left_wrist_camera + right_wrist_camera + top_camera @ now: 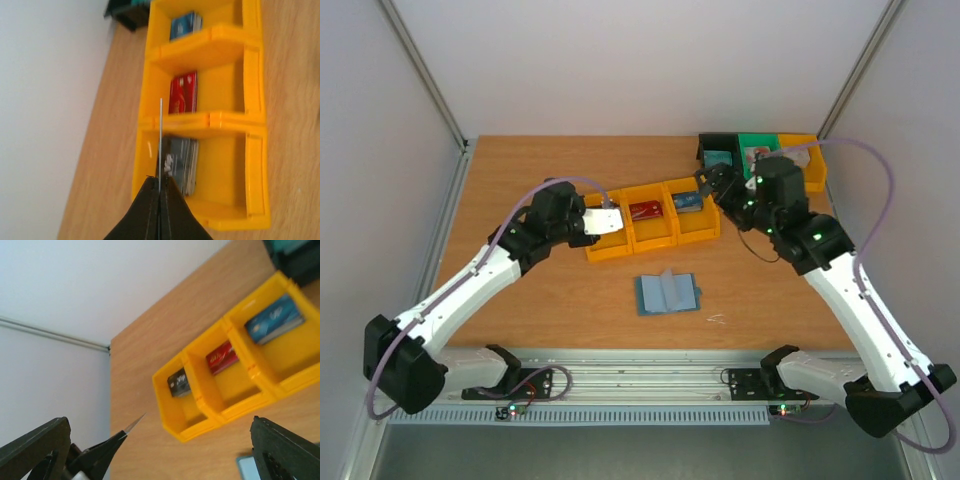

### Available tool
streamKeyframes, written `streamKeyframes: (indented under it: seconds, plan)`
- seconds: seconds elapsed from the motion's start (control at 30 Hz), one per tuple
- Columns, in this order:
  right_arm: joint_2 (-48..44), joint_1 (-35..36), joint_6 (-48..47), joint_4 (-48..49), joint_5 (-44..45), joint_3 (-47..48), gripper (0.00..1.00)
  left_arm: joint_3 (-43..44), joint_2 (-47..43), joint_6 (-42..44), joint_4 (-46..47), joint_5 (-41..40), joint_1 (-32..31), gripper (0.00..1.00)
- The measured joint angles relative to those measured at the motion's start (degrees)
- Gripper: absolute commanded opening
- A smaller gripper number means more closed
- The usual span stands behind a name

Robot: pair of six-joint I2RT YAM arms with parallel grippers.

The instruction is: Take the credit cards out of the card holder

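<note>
The card holder (667,292), a flat blue wallet, lies open on the table in front of the yellow bins. My left gripper (605,220) hangs over the left bin (603,247), shut on a thin pale credit card (161,135) that I see edge-on. Below it, the near bin holds a dark grey stack of cards (182,165). The middle bin holds red cards (183,93) and the far bin blue cards (186,24). My right gripper (160,424) stands wide open and empty above the table, near the right bin (698,222). A corner of the wallet (247,467) shows under it.
A black bin (720,155), a green bin (756,150) and another yellow bin (802,160) stand at the back right, with cards inside. The three yellow bins form a joined row across the table's middle. White walls enclose the table on the left, the back and the right.
</note>
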Motion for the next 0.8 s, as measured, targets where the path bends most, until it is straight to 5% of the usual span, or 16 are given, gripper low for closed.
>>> streamKeyframes:
  seconds: [0.3, 0.8]
  plan:
    - [0.7, -8.4, -16.6, -6.7, -3.5, 6.4, 0.98, -6.8, 9.8, 8.1, 7.1, 2.6, 6.3, 0.00]
    - [15.2, -24.5, -21.7, -4.6, -17.6, 7.5, 0.98, -2.0, 29.7, 9.8, 23.9, 0.0, 9.7, 0.00]
